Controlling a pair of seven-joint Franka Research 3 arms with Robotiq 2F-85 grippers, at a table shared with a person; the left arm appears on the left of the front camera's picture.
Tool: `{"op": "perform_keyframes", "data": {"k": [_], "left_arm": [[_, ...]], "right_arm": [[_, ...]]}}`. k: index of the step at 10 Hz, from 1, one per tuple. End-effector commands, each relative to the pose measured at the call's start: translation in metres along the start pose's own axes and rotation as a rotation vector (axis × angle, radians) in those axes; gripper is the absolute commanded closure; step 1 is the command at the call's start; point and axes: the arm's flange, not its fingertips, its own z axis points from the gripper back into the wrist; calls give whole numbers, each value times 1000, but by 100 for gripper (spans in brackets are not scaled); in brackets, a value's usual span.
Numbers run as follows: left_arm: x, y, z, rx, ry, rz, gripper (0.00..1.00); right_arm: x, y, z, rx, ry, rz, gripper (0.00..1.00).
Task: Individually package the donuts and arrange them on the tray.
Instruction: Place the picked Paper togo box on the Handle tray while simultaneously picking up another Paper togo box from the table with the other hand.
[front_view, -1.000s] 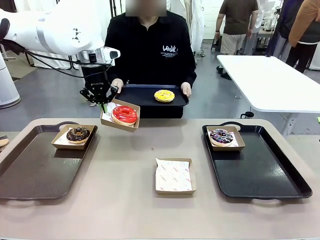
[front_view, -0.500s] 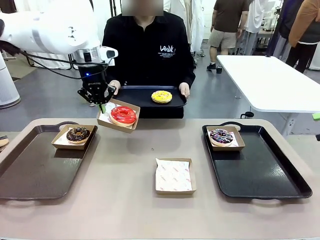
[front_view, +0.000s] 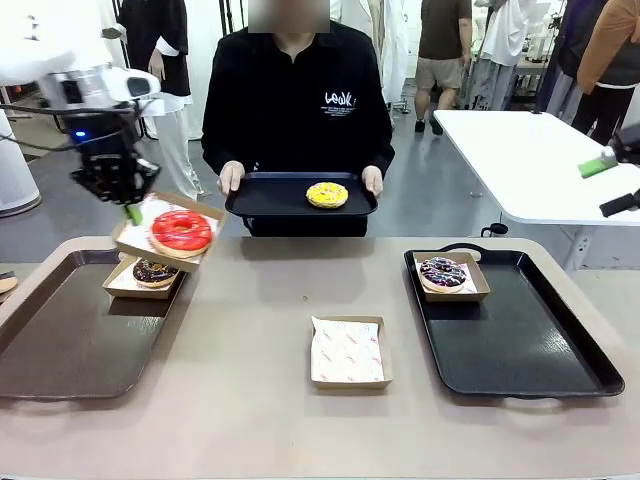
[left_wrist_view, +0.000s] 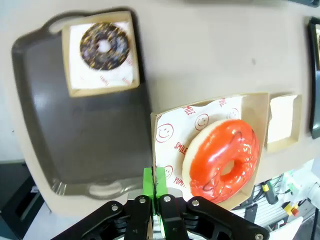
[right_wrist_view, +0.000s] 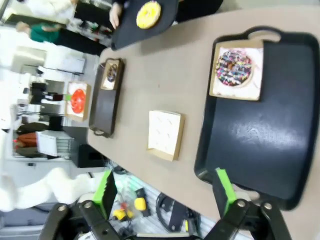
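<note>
front view, left gripper (front_view: 128, 207) pinching cardboard box (front_view: 132, 240) rim, glossy red donut (front_view: 181, 230) inside, above boxed chocolate donut (front_view: 155, 271) on brown tray (front_view: 60, 340), left wrist, waxy liner (left_wrist_view: 175, 135) printed "smile" with smiley faces, right wrist, right gripper (right_wrist_view: 165, 192) spread wide, sprinkled purple donut (right_wrist_view: 233, 67) on black tray (right_wrist_view: 255, 145)

red donut (front_view: 181, 230) in box (front_view: 133, 243) | carried left | now above chocolate donut (front_view: 153, 271)

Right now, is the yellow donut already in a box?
No, the yellow donut lies bare on the black tray that the person holds.
</note>
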Motion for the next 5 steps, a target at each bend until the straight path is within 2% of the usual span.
{"op": "perform_keyframes", "data": {"k": [1, 3, 5], "left_arm": [[-26, 23, -11, -19, 28, 17, 99], [-46, 54, -23, -29, 50, 79, 99], [-55, 83, -36, -41, 79, 126, 99]], "right_arm": [[-7, 24, -50, -160, 3, 17, 0], [-4, 51, -106, -302, 8, 56, 0], [4, 67, -150, -382, 16, 60, 0]]}}
